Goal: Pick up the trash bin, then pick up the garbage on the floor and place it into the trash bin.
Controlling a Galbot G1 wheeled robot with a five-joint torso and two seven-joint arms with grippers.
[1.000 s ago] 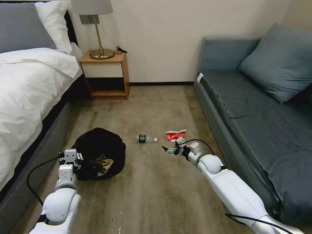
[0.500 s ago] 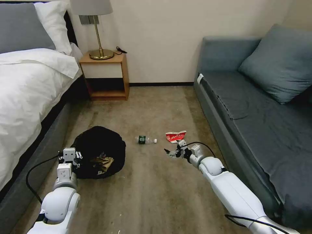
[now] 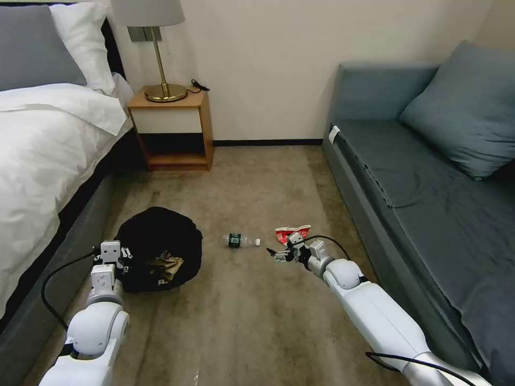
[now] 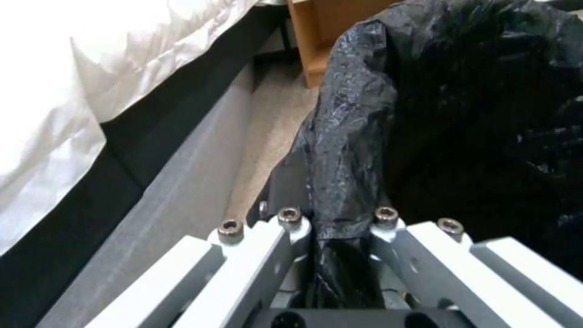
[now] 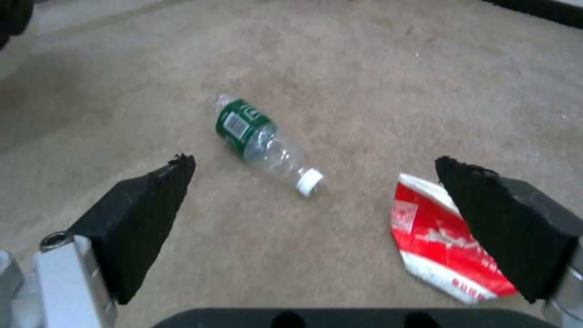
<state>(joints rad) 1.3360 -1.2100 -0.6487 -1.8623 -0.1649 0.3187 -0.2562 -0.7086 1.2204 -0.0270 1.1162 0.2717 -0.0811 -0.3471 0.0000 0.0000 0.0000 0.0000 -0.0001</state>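
Note:
The trash bin (image 3: pixel 158 244), draped in a crinkled black bag (image 4: pixel 462 109), is at the left by the bed. My left gripper (image 3: pixel 111 252) (image 4: pixel 337 221) is shut on its bagged rim. Whether the bin is off the carpet I cannot tell. Crumpled tan paper and a shiny wrapper (image 3: pixel 167 266) lie inside it. A clear bottle with a green label (image 3: pixel 241 240) (image 5: pixel 258 136) lies on the carpet. A crumpled red-white carton (image 3: pixel 292 232) (image 5: pixel 443 237) lies to its right. My right gripper (image 3: pixel 276 253) (image 5: pixel 313 161) hangs open just short of both, with nothing in it.
A bed (image 3: pixel 37 150) runs along the left and a blue-grey sofa (image 3: pixel 429 203) along the right. A wooden nightstand (image 3: pixel 171 126) with a brass lamp (image 3: pixel 155 53) stands at the far wall. Open carpet (image 3: pixel 247 321) lies between the arms.
The camera has moved slightly, so the bottle and carton sit lower in the picture and nearer my right gripper. The left gripper still holds the bin's rim, and the right gripper is still open.

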